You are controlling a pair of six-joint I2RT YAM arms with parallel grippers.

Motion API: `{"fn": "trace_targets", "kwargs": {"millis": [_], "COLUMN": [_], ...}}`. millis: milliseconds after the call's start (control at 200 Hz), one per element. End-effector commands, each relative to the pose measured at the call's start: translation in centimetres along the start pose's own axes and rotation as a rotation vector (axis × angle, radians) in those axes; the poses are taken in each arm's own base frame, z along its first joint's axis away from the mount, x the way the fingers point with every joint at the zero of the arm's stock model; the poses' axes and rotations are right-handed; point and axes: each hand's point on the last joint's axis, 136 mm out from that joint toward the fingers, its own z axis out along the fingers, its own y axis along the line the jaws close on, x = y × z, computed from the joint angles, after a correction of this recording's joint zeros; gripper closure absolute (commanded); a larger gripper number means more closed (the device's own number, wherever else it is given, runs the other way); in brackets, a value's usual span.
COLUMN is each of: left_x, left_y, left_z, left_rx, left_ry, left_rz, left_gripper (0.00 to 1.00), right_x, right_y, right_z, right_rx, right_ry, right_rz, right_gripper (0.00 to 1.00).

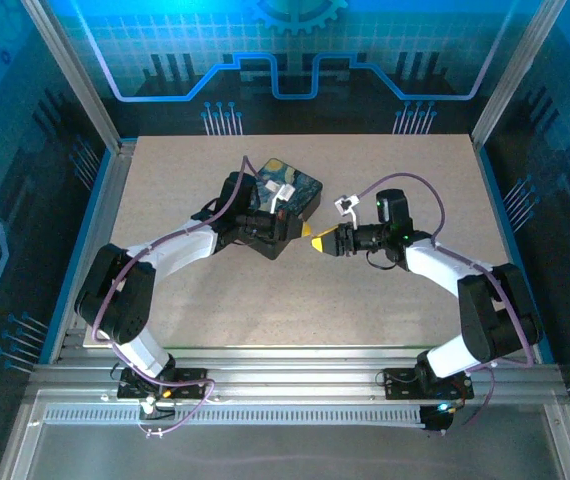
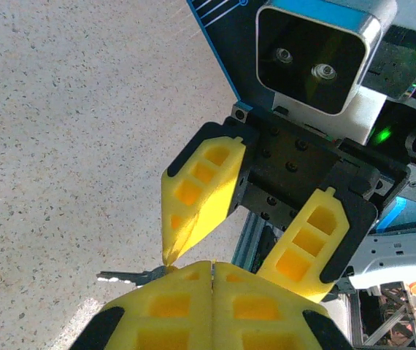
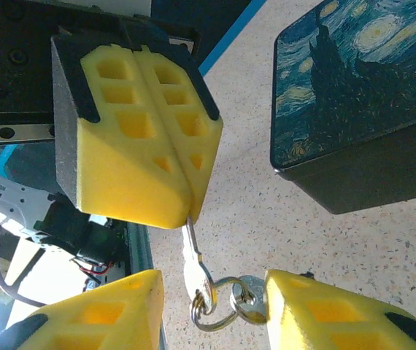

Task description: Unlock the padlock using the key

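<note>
The left arm (image 1: 130, 285) and right arm (image 1: 465, 275) have white shells, black joints and looping purple cables (image 1: 420, 185). The left gripper (image 3: 188, 208) and right gripper (image 3: 212, 292) have yellow wedge fingers (image 3: 131, 146) with rectangular hollows, on black screwed mounts (image 2: 288, 157).

I read this as a robotics lab cell, not a home or a shop. The speckled worktop (image 1: 365, 290) sits inside an aluminium frame (image 1: 73, 75). Slotted rails (image 1: 295, 372) at 6 o'clock carry the bolted left arm (image 1: 155, 262) and right arm (image 1: 455, 268). Blue panels (image 1: 385, 40) close off 9, 12 and 3 o'clock, printed with circuit traces and what looks like a gear.
</note>
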Motion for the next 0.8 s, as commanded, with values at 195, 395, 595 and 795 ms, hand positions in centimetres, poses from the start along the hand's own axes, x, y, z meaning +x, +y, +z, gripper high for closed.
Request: {"fn": "trace_targets", "kwargs": {"millis": [195, 395, 595, 795], "left_x": [0.0, -0.1, 0.3, 0.5], "left_y": [-0.3, 0.1, 0.6, 0.7], "left_z": [-0.4, -1.0, -1.0, -1.4], "left_rx": [0.026, 0.021, 0.016, 0.011], "left_ry": [-0.010, -0.030, -0.020, 0.016], "left_rz": [0.004, -0.004, -0.021, -0.006], "left_gripper": [1.00, 1.00, 0.95, 0.63], "right_x": [-0.1, 0.1, -0.2, 0.6], "right_y": [0.3, 0.2, 0.6, 1.1], "right_z": [1.1, 0.5, 0.2, 0.4], "right_rx": [0.001, 0.033, 0.028, -0.009], "right_ry": [0.001, -0.015, 0.000, 0.105], "right_rz": [-0.022, -0.032, -0.053, -0.034], "right_gripper": [0.78, 0.97, 1.00, 1.00]}}
